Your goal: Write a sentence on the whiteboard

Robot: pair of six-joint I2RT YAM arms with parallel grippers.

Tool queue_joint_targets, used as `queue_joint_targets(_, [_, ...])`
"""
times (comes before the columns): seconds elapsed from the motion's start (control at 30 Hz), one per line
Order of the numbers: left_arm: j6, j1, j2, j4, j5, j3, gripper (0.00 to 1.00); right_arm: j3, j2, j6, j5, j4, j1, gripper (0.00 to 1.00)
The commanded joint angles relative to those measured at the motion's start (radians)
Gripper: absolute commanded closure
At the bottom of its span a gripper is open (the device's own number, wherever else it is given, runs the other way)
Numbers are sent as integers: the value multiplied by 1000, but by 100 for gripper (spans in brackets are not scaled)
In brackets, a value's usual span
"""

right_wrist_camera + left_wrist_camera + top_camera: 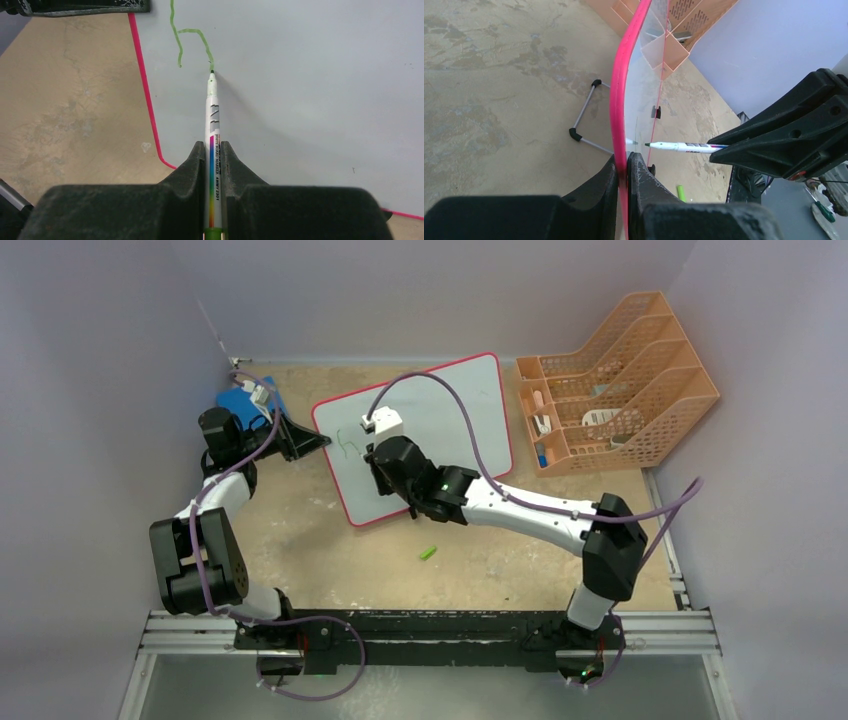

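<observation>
My left pincer (626, 162) is clamped tight on the red rim of the whiteboard (620, 90), at the board's left edge. The board stands up edge-on just ahead of those fingers. Its wire stand (584, 117) sits on the table (300, 540) to the left of my left pincer, behind the board.

My right pincer (213, 147) is closed around a marker (213, 115), which sticks straight out ahead of it. The tip touches the white surface at the end of a green stroke. So far the sentence (192, 32) is an upright line with an arch branching off it, just ahead of my right pincer and close to the board's left rim.

To the right of my right pincer there is wide blank board. To its left the red edge is near, with bare table past it. A green cap (428, 553) lies on the table behind my right pincer, below the board's lower edge. An orange file rack (620, 380) stands beyond the board's far right edge, well apart from both pincers. A blue pad (240, 400) lies behind my left arm, by the wall.
</observation>
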Motion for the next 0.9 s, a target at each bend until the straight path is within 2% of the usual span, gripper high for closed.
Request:
queue_joint_targets(0.0, [42,-22,-13,-12,17,25,100,-5,-95,5,23,43,-4,100])
queue_joint_targets(0.17, [48,-23,-13,-19,15,27,100,-20,-125,-23,37,55,-6,100])
queue_joint_targets(0.87, [62,-28,-12,-39,7,31,100,0,-70,-48,21,76,-36,100])
